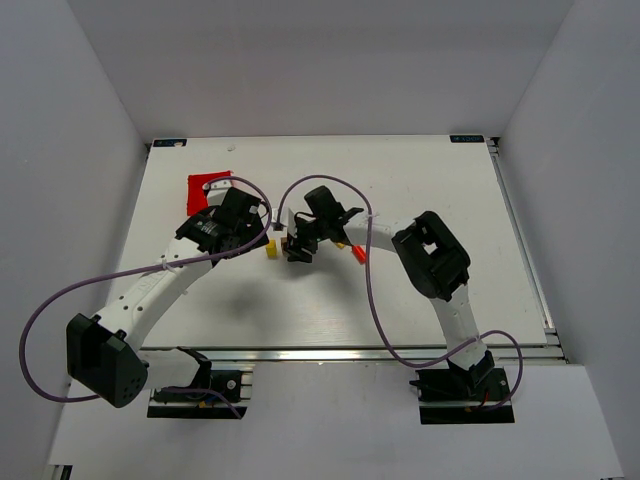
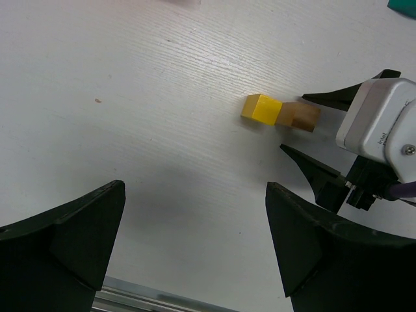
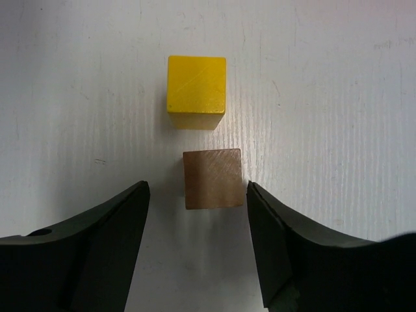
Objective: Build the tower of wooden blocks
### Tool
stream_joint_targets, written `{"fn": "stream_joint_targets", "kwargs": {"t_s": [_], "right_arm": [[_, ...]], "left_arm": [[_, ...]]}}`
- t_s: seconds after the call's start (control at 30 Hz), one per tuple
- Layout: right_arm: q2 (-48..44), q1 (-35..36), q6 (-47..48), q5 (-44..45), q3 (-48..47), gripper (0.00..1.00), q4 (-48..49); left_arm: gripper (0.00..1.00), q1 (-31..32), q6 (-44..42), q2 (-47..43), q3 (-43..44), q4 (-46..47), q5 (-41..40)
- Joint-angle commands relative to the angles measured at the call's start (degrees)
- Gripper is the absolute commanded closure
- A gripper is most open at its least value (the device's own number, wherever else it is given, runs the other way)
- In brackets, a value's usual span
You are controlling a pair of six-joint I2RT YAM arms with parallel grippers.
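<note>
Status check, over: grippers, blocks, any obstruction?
Left gripper open, empty. Right gripper open, straddling brown block, not clamped. Yellow block just beyond, apart. Nothing blocking.

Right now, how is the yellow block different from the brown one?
The yellow block is brightly painted; the brown block looks like bare wood. The brown block sits between the open fingers of the right pincer, while the yellow block lies just past their tips, outside them. Both are small cubes of about the same size, resting flat on the white table.
</note>
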State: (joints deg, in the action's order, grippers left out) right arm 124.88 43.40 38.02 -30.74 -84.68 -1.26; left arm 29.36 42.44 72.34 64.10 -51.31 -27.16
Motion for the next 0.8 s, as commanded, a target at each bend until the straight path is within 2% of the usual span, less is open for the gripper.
{"fn": "stream_joint_targets", "kwargs": {"t_s": [0.0,0.3,0.47,0.77], "right_arm": [[1.3,-0.2,1.1,-2.4,-3.1,0.34,-0.5],[1.6,-0.1,3.3,-4.2,-4.3,0.37,-4.4],[1.4,0.1,3.2,-3.9,-4.0,0.44,-5.2],[1.2,0.3,2.9,-3.2,-3.6,0.42,-5.2]], "left_arm": [[0.02,0.2,-0.5,-0.5,-0.6,1.1,0.0],[0.02,0.2,-0.6,-0.2,-0.6,1.1,0.0],[0.02,0.2,-0.6,-0.3,-0.7,1.1,0.2],[0.02,0.3,-0.9,-0.3,-0.9,1.4,0.4]]}}
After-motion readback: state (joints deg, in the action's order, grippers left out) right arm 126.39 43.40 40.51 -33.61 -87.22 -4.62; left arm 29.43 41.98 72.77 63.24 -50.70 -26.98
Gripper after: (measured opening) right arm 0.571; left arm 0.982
